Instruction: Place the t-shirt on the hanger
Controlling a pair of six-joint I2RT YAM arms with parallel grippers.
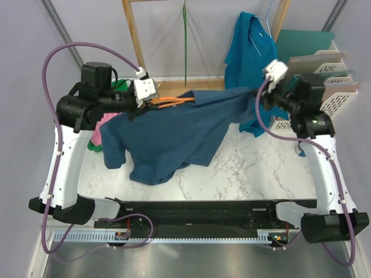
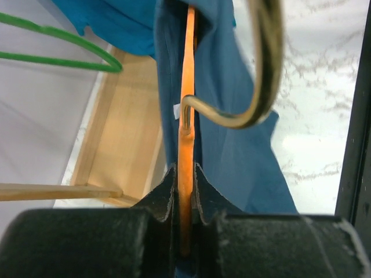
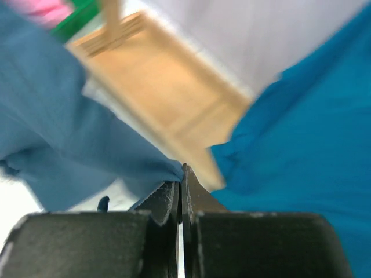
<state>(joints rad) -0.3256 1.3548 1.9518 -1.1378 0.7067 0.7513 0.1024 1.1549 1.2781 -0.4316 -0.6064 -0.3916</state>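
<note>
The dark navy t-shirt [image 1: 174,130] hangs stretched between my two grippers above the marble table, its lower part drooping onto the tabletop. My left gripper [image 1: 145,104] is shut on the orange hanger [image 1: 174,103], whose arm runs into the shirt; in the left wrist view the hanger [image 2: 186,116] stands edge-on between the pads with the metal hook [image 2: 255,87] curving right and navy cloth [image 2: 232,116] around it. My right gripper [image 1: 258,95] is shut on a pinch of the t-shirt [image 3: 87,150] at its right end.
A teal-blue shirt [image 1: 246,52] hangs at the back right, close behind my right gripper, and fills the right of the right wrist view [image 3: 301,145]. A green hanger [image 1: 185,40] hangs on the wooden rack [image 1: 134,40]. A pink garment [image 1: 98,130] lies at the table's left. File trays [image 1: 327,75] stand at right.
</note>
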